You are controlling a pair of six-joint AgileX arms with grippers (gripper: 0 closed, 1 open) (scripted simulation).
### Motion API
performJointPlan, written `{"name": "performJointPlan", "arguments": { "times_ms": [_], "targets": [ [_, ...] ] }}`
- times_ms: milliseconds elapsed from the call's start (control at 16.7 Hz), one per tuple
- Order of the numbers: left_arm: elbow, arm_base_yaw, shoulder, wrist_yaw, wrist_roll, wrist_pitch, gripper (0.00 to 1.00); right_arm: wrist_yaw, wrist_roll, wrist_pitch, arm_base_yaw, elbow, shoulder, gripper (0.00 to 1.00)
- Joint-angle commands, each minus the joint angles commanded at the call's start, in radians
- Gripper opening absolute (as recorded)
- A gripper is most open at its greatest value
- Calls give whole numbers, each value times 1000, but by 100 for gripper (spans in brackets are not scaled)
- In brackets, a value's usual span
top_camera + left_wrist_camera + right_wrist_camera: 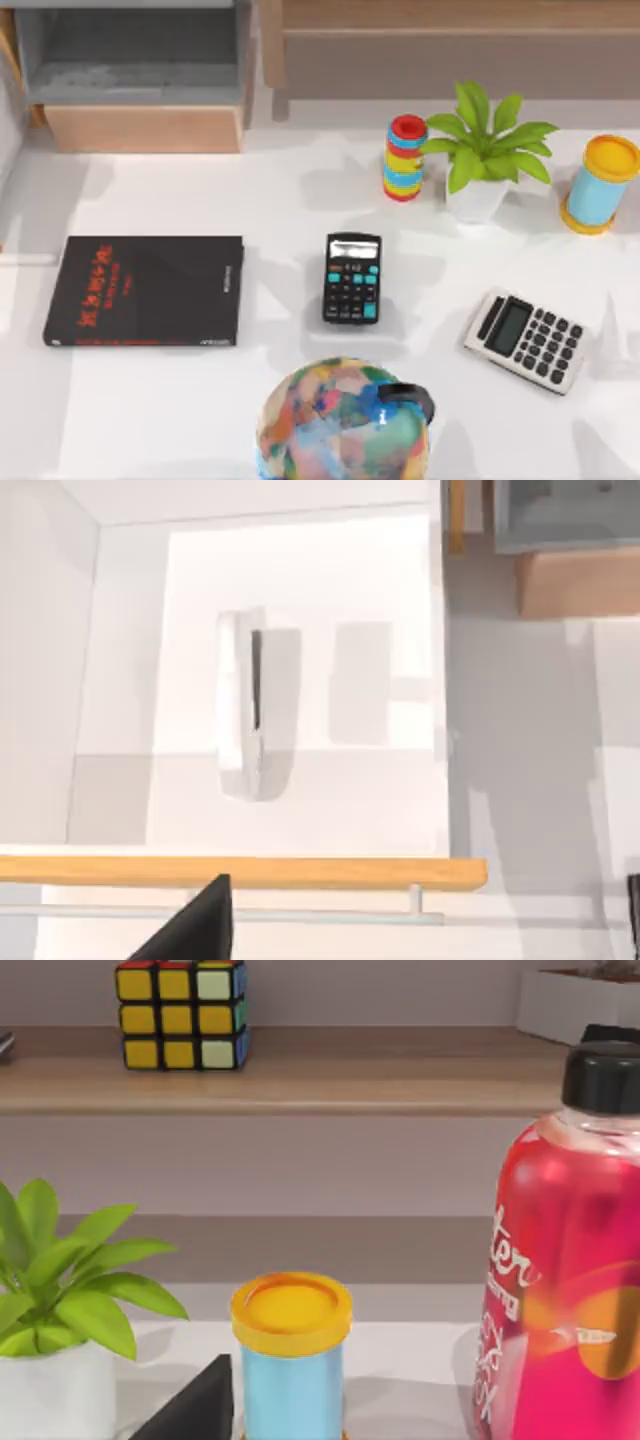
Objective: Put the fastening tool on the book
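Slim, smooth, round-ended pale fastening tool (256, 705) lying in a white recess, seen from left wrist. Flat matte-black rectangular book (145, 291) at worktop's left. Pincer states: cannot tell.

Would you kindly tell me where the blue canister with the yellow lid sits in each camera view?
Top view: the blue canister stands at the table's back right, to the right of the potted plant.
Right wrist view: the blue canister stands close up, between the potted plant and a red bottle.
Left wrist view: it faces the fastening tool, lying in a white compartment.
Shared landmark: the potted plant.
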State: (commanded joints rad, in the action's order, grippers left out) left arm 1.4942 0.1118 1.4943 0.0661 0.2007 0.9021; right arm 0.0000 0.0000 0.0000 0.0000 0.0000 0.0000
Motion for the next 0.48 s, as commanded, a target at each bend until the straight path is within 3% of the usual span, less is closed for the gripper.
{"name": "performJointPlan", "arguments": {
  "times_ms": [480],
  "targets": [
    [880,176,872,-50,80,460,100,0,0,0,0,0,0,100]
  ]
}}
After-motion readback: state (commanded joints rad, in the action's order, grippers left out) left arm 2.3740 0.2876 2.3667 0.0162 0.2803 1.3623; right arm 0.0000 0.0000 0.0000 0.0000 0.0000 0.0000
